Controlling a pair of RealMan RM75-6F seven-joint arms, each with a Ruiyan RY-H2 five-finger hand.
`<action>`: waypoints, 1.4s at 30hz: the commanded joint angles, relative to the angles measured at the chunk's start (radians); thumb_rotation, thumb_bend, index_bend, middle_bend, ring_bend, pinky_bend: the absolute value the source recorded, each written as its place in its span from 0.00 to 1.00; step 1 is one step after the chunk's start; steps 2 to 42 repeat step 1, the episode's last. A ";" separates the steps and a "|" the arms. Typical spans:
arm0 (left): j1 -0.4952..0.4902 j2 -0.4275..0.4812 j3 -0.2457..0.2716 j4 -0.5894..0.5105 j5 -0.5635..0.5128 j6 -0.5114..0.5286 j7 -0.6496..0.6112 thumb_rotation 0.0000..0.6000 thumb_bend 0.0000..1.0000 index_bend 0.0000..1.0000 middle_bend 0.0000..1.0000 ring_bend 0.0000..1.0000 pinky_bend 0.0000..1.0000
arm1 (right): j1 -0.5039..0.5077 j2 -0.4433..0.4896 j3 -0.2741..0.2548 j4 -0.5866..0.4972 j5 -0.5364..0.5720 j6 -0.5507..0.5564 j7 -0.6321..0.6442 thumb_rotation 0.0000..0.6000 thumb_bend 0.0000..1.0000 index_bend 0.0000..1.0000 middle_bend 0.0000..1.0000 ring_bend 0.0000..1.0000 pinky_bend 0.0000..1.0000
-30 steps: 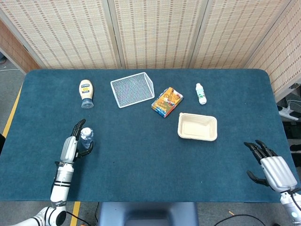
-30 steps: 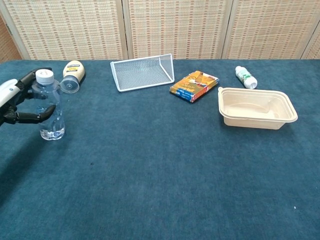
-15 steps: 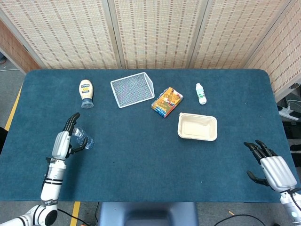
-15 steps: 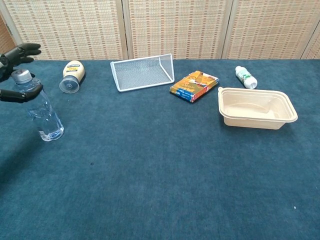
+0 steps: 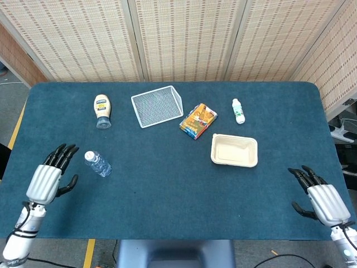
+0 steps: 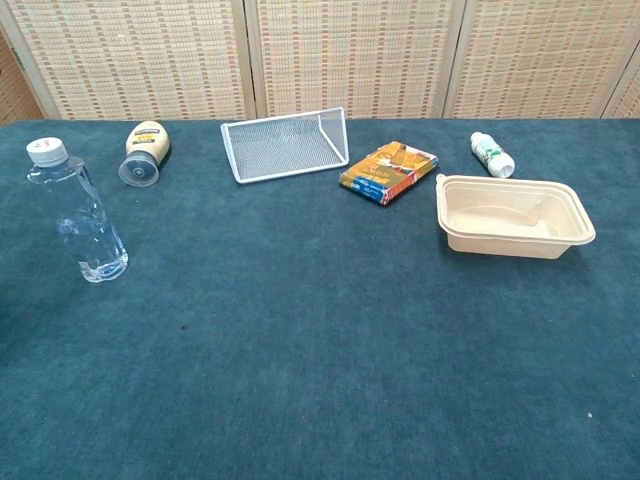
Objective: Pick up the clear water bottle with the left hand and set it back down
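Observation:
The clear water bottle (image 5: 97, 163) (image 6: 80, 217) with a white cap stands on the blue table (image 5: 167, 184), upright, with nothing touching it. My left hand (image 5: 49, 177) is open near the table's left front edge, well left of the bottle, fingers spread. The chest view does not show it. My right hand (image 5: 319, 196) is open at the table's right front corner, holding nothing.
A mayonnaise bottle (image 5: 102, 110) lies at the back left. A white wire basket (image 5: 157, 105), an orange packet (image 5: 198, 120), a small white bottle (image 5: 238, 110) and a beige tray (image 5: 234, 150) sit across the back and middle right.
My left hand has let go of the bottle and drawn back left toward the table edge. The bottle now stands alone, upright. The right hand has barely moved.

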 commanded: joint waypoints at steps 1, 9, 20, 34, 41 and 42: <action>0.052 0.009 0.055 0.063 0.003 0.010 0.114 1.00 0.41 0.11 0.09 0.04 0.17 | 0.001 -0.002 -0.005 -0.002 -0.003 -0.006 -0.011 1.00 0.21 0.09 0.12 0.03 0.24; 0.052 0.009 0.055 0.063 0.003 0.010 0.114 1.00 0.41 0.11 0.09 0.04 0.17 | 0.001 -0.002 -0.005 -0.002 -0.003 -0.006 -0.011 1.00 0.21 0.09 0.12 0.03 0.24; 0.052 0.009 0.055 0.063 0.003 0.010 0.114 1.00 0.41 0.11 0.09 0.04 0.17 | 0.001 -0.002 -0.005 -0.002 -0.003 -0.006 -0.011 1.00 0.21 0.09 0.12 0.03 0.24; 0.052 0.009 0.055 0.063 0.003 0.010 0.114 1.00 0.41 0.11 0.09 0.04 0.17 | 0.001 -0.002 -0.005 -0.002 -0.003 -0.006 -0.011 1.00 0.21 0.09 0.12 0.03 0.24; 0.052 0.009 0.055 0.063 0.003 0.010 0.114 1.00 0.41 0.11 0.09 0.04 0.17 | 0.001 -0.002 -0.005 -0.002 -0.003 -0.006 -0.011 1.00 0.21 0.09 0.12 0.03 0.24; 0.052 0.009 0.055 0.063 0.003 0.010 0.114 1.00 0.41 0.11 0.09 0.04 0.17 | 0.001 -0.002 -0.005 -0.002 -0.003 -0.006 -0.011 1.00 0.21 0.09 0.12 0.03 0.24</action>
